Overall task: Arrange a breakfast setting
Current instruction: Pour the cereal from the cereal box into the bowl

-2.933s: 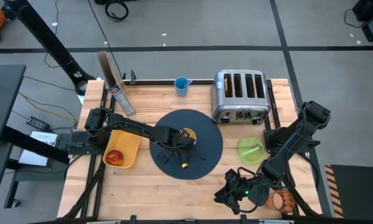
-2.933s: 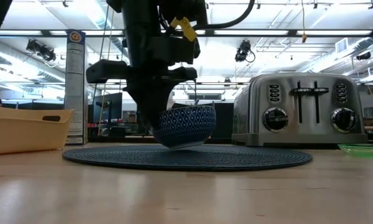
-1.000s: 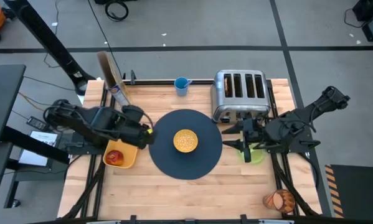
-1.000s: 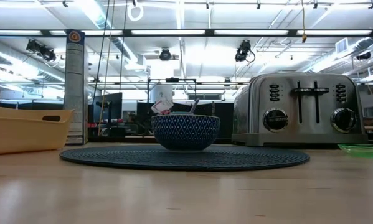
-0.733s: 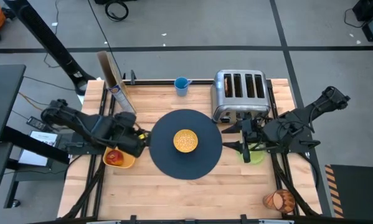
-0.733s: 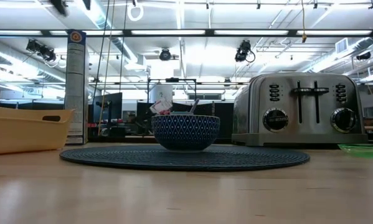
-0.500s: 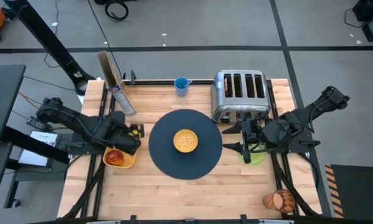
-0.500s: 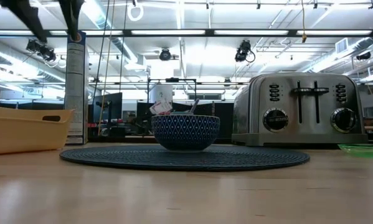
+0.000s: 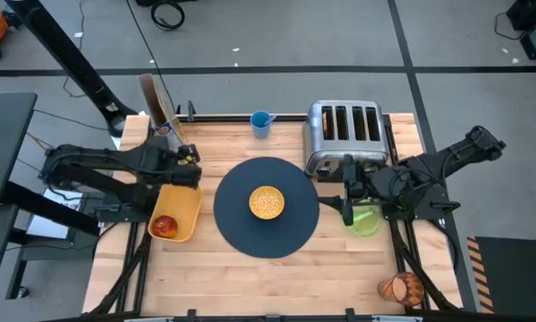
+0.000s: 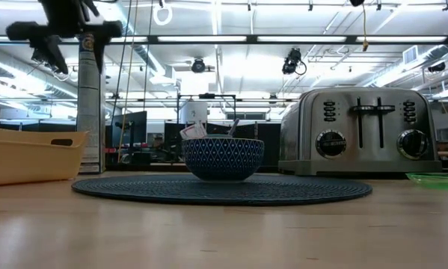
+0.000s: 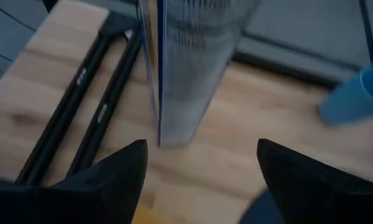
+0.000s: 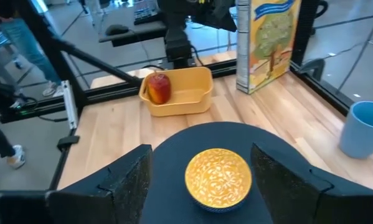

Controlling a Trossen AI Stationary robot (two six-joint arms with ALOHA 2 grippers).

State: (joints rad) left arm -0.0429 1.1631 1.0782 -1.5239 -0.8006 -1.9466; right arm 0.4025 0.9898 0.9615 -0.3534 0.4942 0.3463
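My left gripper (image 9: 190, 154), jaws wide and empty, faces the cereal box (image 9: 165, 114); right gripper (image 9: 346, 190), jaws spread and empty, overlooks bowl (image 9: 267, 203) on mat (image 9: 233, 215).

Grey floor (image 9: 276, 36) with dark seam lines surrounds the wooden table (image 9: 250, 268); a coiled black cable (image 9: 167, 13) lies on it. Across the table, long ceiling light strips (image 10: 298, 39) glow over an open workshop with dark racks. A person's legs (image 12: 5, 50) show beside the table
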